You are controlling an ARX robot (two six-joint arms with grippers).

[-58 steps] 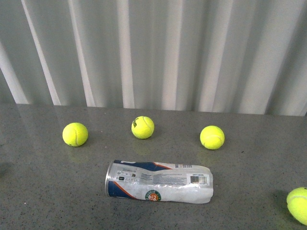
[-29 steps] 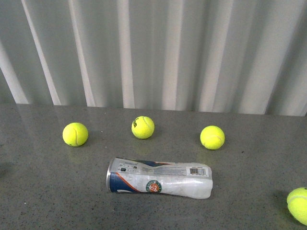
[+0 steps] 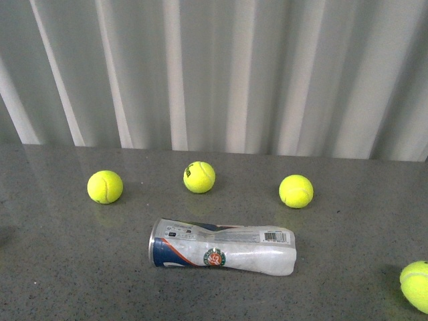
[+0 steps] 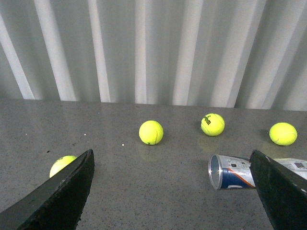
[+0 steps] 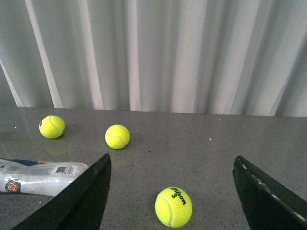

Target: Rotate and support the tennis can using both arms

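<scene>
Your left tool [image 4: 175,189] and right tool [image 5: 175,191] gape released and empty, so nudge the lying tennis can [image 3: 221,251] one-sidedly and it'll likely roll away across the surface [image 3: 67,267].

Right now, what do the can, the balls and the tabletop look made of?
The tennis can looks like thin clear plastic, glossy and dented, under a printed label; its shiny rim looks metal. The tennis balls: matte, fuzzy yellow-green felt. The tabletop: grey, speckled, faintly reflective; stone or laminate, cannot tell.
</scene>
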